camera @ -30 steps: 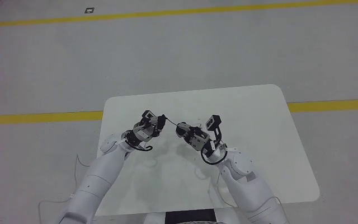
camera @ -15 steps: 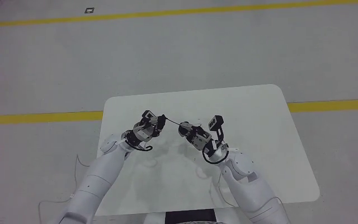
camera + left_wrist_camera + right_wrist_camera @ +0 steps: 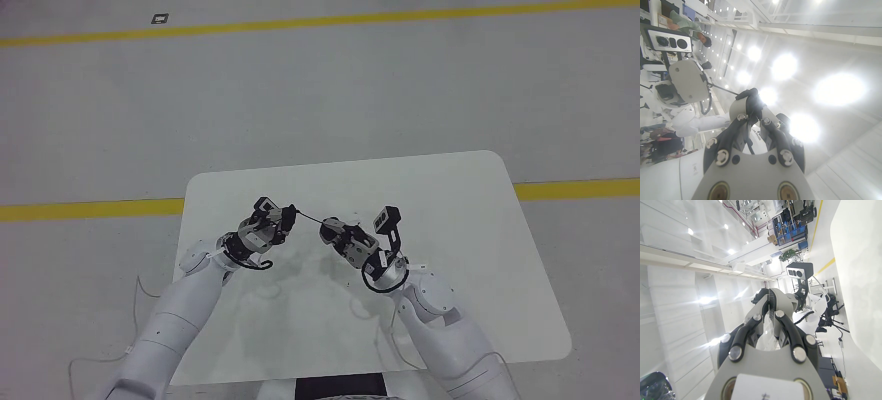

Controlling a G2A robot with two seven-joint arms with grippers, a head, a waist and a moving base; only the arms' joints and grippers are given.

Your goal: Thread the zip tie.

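Zip tie [image 3: 308,218] spans the gap above the white table [image 3: 455,200] as a thin black line, its ends pinched in the closed left gripper [image 3: 288,213] and the closed right gripper [image 3: 326,230].

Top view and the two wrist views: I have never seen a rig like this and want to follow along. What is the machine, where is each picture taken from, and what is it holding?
It is a robot with two white arms, each ending in a gripper, which is a two-fingered clamp. The top view comes from a camera on the robot above its arms, looking down onto a white table with rounded corners. The other two pictures come from cameras on the wrists, each looking along that arm's own fingers, so the room behind appears tilted. The left gripper is shut on one end of a black zip tie. Its thin strap runs through the air above the table to the right gripper, whose fingers are also shut, apparently on the strap's tip. The tie is held up between the two arms, not lying on the table.
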